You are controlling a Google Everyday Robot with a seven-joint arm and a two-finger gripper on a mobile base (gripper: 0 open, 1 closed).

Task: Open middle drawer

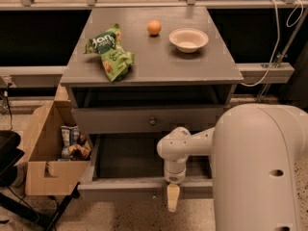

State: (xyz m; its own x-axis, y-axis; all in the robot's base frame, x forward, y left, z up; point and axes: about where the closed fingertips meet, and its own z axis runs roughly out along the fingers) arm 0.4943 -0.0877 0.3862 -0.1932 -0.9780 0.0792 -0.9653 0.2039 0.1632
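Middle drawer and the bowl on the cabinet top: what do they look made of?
Middle drawer: probably painted wood with a matte grey finish, going by its flat board front with no shine. Bowl: pale, matte and thin-rimmed, possibly moulded paper pulp or plastic; the look leaves it open. The pincer hangs just in front of the pulled-out drawer's front panel.

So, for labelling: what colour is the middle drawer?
The drawer is grey, camera view; gripper at its front.

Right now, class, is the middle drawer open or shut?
Open: the middle drawer is pulled far out, its inside showing; the pincer hangs at its front.
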